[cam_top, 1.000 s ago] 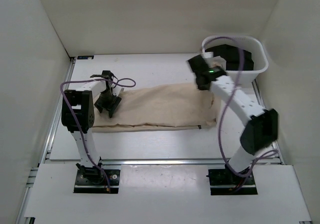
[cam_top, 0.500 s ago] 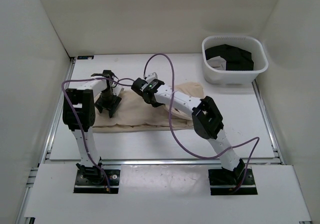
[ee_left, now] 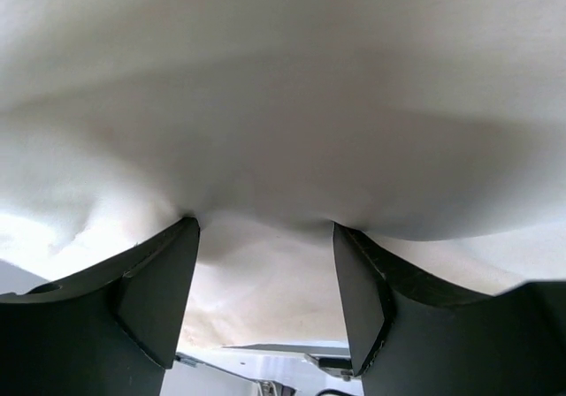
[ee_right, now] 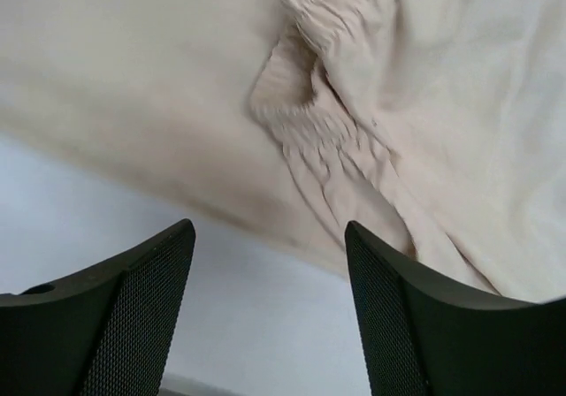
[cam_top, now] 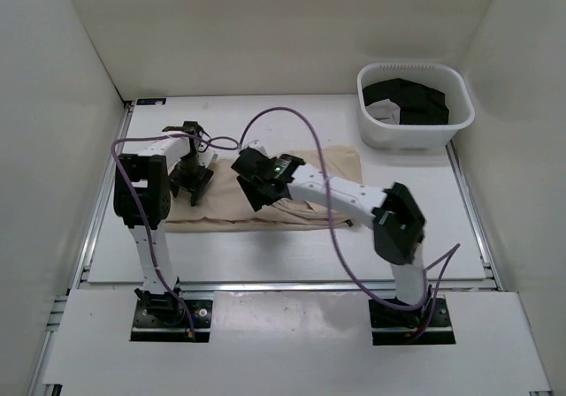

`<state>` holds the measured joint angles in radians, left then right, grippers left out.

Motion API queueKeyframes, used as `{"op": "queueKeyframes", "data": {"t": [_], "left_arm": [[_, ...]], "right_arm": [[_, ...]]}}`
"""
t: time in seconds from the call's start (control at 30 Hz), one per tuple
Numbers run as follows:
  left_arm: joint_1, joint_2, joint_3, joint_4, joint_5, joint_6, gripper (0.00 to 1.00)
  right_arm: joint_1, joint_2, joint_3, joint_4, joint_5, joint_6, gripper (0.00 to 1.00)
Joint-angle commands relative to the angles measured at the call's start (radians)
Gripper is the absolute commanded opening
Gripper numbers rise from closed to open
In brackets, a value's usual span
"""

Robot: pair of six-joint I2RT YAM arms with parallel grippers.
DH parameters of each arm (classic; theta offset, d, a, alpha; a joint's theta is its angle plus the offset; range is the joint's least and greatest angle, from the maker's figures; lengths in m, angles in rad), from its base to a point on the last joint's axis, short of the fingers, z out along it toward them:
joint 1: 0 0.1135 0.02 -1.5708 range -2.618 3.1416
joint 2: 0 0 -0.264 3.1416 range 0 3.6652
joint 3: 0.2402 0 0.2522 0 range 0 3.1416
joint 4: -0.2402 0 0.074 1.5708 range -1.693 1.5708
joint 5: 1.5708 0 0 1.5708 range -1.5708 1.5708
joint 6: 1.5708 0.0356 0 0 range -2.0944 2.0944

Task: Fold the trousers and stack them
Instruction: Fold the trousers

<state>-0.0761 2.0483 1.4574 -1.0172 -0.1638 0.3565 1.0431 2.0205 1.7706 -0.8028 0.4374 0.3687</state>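
Note:
The beige trousers lie flat across the table's middle, with their right end folded back over them. My left gripper stands open at their left end, its fingertips pressed into the cloth. My right gripper hovers open just above the cloth's middle with nothing between its fingers. In the right wrist view, a gathered elastic band of the trousers lies ahead of the right gripper, by the cloth's edge and bare table.
A white basket with black garments stands at the back right. White walls close in the table on three sides. Metal rails run along the left and front edges. A purple cable arcs over the trousers.
My right arm swung from the basket leftward across the trousers, carrying their right end over. Its jaws then opened and let the cloth go. The left gripper stayed in place.

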Motion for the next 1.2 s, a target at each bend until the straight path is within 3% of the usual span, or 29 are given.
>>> {"op": "queueKeyframes", "data": {"t": [0.0,0.13,0.17,0.27,0.4,0.43,0.47,0.57,0.67,0.8,0.93,1.0,1.07,1.1,1.17], "left_arm": [[0.006,-0.013,0.052,0.056,-0.086,-0.005,0.73],[-0.017,-0.077,0.129,0.035,-0.227,0.004,0.73],[-0.028,-0.086,0.145,0.035,-0.335,0.024,0.73],[-0.082,-0.111,0.219,0.014,-0.523,0.065,0.75],[-0.171,-0.132,0.267,0.005,-0.673,0.113,0.78],[-0.204,-0.142,0.28,0.005,-0.696,0.113,0.79],[-0.22,-0.142,0.281,0.005,-0.715,0.124,0.81],[-0.254,-0.151,0.308,-0.004,-0.749,0.124,0.83],[-0.277,-0.151,0.319,-0.014,-0.781,0.124,0.83],[-0.304,-0.142,0.328,-0.014,-0.79,0.133,0.83],[-0.304,-0.132,0.328,-0.014,-0.79,0.133,0.83],[-0.304,-0.142,0.363,-0.037,-0.697,0.099,0.86],[-0.304,-0.142,0.414,-0.075,-0.5,0.059,0.87],[-0.304,-0.142,0.431,-0.087,-0.418,0.05,0.87],[-0.304,-0.142,0.469,-0.087,-0.19,0.032,0.87]], "right_arm": [[-0.014,-0.254,-0.097,0.103,-0.06,-0.005,0.74],[-0.125,-0.402,-0.281,0.131,-0.023,0.091,0.69],[-0.158,-0.429,-0.313,0.131,-0.023,0.14,0.67],[-0.293,-0.421,-0.396,0.131,-0.054,0.205,0.61],[-0.416,-0.341,-0.445,0.175,-0.118,0.231,0.5],[-0.428,-0.298,-0.445,0.186,-0.161,0.231,0.45],[-0.439,-0.28,-0.445,0.186,-0.183,0.231,0.31],[-0.414,-0.253,-0.465,0.209,-0.21,0.231,0.07],[-0.391,-0.244,-0.52,0.227,-0.197,0.255,0.0],[-0.4,-0.175,-0.531,0.199,-0.216,0.256,0.0],[-0.4,-0.218,-0.51,0.18,-0.216,0.245,0.0],[-0.4,-0.261,-0.481,0.156,-0.206,0.236,0.0],[-0.411,-0.339,-0.441,0.131,-0.16,0.227,0.19],[-0.42,-0.394,-0.441,0.111,-0.141,0.226,0.41],[-0.486,-0.469,-0.45,0.111,-0.127,0.236,0.65]]}}
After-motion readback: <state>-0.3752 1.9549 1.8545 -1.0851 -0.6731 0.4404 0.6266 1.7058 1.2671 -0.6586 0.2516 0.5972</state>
